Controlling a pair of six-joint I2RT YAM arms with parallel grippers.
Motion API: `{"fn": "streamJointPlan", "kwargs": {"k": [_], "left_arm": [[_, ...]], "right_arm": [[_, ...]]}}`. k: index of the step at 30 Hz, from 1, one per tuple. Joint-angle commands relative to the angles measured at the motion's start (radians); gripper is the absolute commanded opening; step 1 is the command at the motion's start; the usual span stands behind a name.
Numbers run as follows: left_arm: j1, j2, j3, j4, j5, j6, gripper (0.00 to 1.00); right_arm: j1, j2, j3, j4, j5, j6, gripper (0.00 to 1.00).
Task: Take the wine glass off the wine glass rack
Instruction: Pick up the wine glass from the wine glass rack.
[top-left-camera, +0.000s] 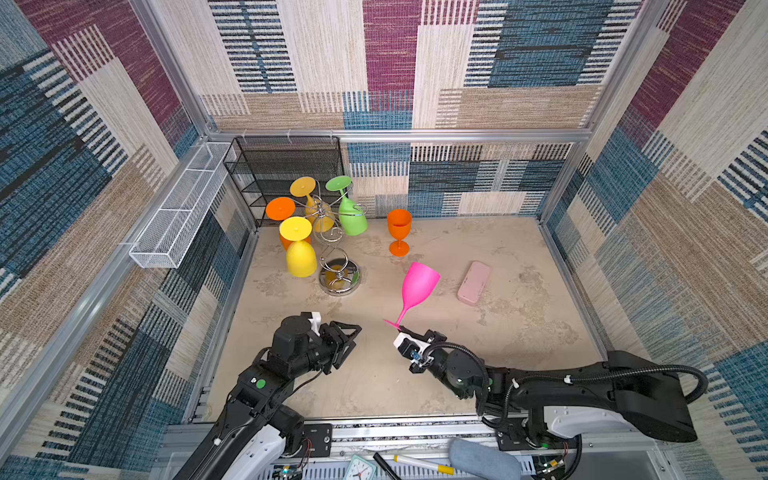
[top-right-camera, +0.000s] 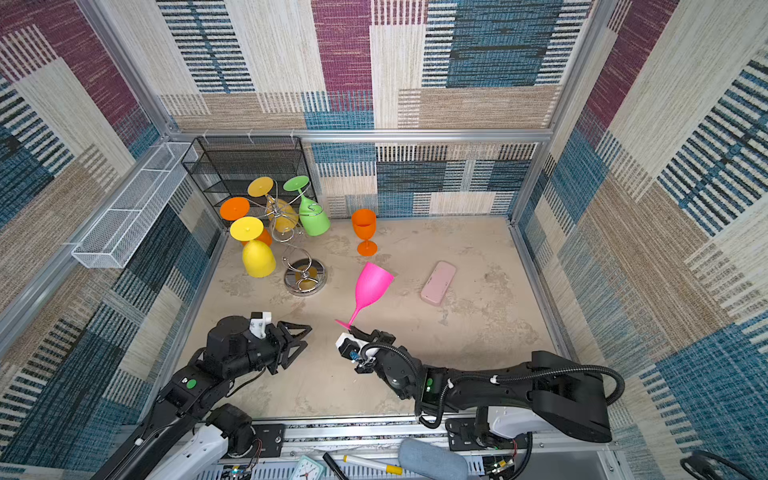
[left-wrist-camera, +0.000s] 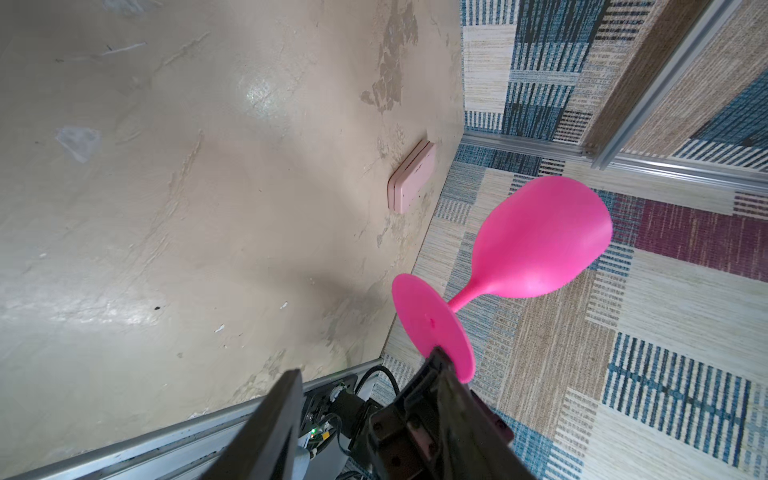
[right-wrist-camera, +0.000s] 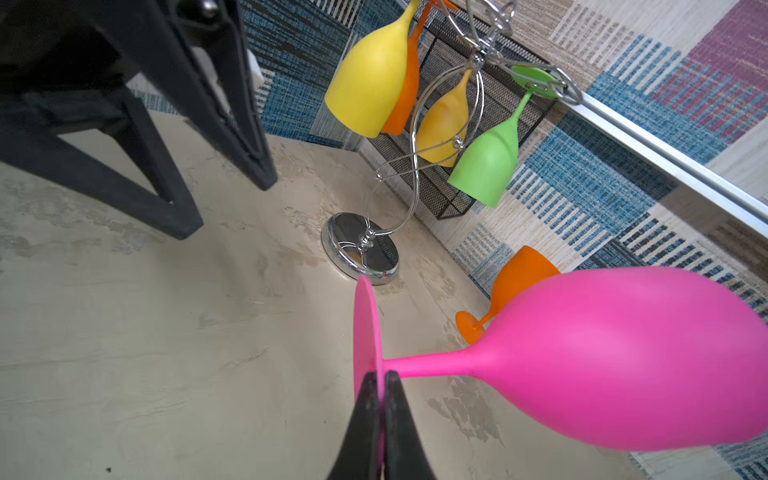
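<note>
Gripping the foot of the pink wine glass (top-left-camera: 419, 282) at its edge, the right end effector (top-left-camera: 405, 331) has its jaws closed narrow on the thin disc. The glass is off the wine glass rack (top-left-camera: 338, 291) and is held above the middle of the worktop (top-left-camera: 519, 353). It is tilted, with the bowl leaning toward 1 o'clock.

The rack stands at 10 o'clock from the glass, well apart. Four glasses hang on it upside down: yellow (top-left-camera: 300, 257), orange (top-left-camera: 280, 208), amber (top-left-camera: 318, 216) and green (top-left-camera: 352, 216). Another orange glass (top-left-camera: 399, 230) stands upright at 12 o'clock from the pink one, and a pink case (top-left-camera: 473, 282) lies at 3 o'clock.

The left end effector (top-left-camera: 355, 336) is at 9 o'clock from the glass foot, not touching it. Its jaws are moderately apart with nothing between them.

A black mesh shelf (top-left-camera: 286, 162) stands at 12 o'clock behind the rack.
</note>
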Motion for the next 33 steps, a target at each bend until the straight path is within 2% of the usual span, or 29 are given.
{"fn": "streamJointPlan", "kwargs": {"k": [1, 15, 23, 33], "left_arm": [[0.000, 0.038, 0.002, 0.101, 0.019, -0.045, 0.56], [0.000, 0.212, 0.076, 0.106, 0.096, -0.061, 0.53], [-0.001, 0.270, 0.088, 0.134, 0.111, -0.058, 0.51], [-0.018, 0.312, 0.080, 0.179, 0.110, -0.060, 0.42]], "right_arm": [[0.017, 0.031, 0.016, 0.058, 0.050, -0.090, 0.00], [0.048, 0.143, 0.061, 0.103, 0.079, -0.203, 0.00], [0.052, 0.166, 0.085, 0.099, 0.066, -0.214, 0.00], [0.053, 0.189, 0.109, 0.093, 0.056, -0.223, 0.00]]}}
